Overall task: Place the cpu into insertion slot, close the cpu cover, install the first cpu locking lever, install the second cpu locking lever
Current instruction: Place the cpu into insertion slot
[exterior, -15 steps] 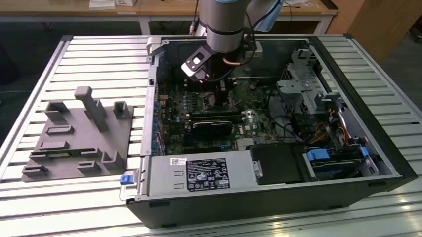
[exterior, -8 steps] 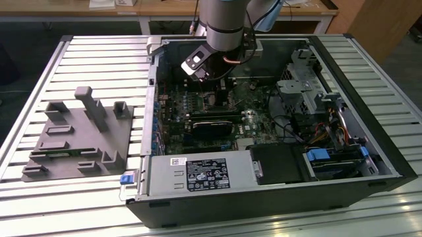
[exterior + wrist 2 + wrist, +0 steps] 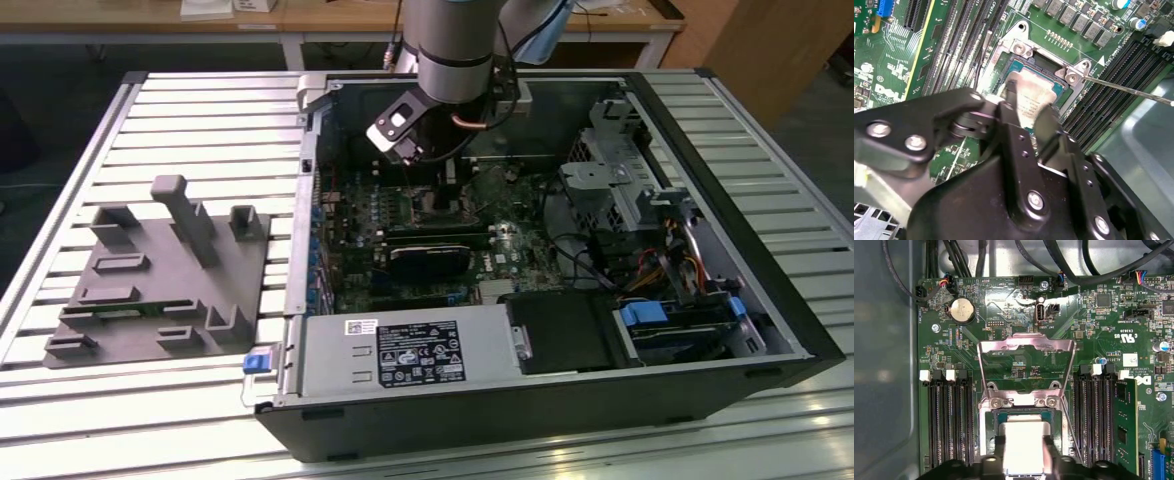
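Black gripper (image 3: 1028, 107) fingers (image 3: 1010, 102) are closing on the cpu (image 3: 1030, 94) but do not clamp it yet, and the jaws still stand open. In both wrist views its pale silver face looks upward, right at the mouth of the insertion slot (image 3: 1021, 414). I cannot tell whether it is seated or sits a hair above the contacts.

In the first wrist view the cpu cover (image 3: 1026, 342) is swung open. Its silver frame is tilted back on its hinge at the far edge of the slot, and green motherboard (image 3: 1094, 335) shows through its square window. In the second wrist view a thin metal locking lever (image 3: 1126, 90) is unlatched and sticks out from the corner of the socket frame, over the long black memory slots (image 3: 951, 420). These run along both sides of the socket. One memory module (image 3: 1124, 425) is fitted, and a round coin battery (image 3: 962, 310) sits beyond the cover.

From where I stand, the arm (image 3: 451, 50) reaches straight down into the open computer case (image 3: 534, 400). The case lies on its side on a slatted metal table (image 3: 200, 110). A grey moulded fixture (image 3: 160, 280) rests on the table at the exterior view's left, well apart from the arm.
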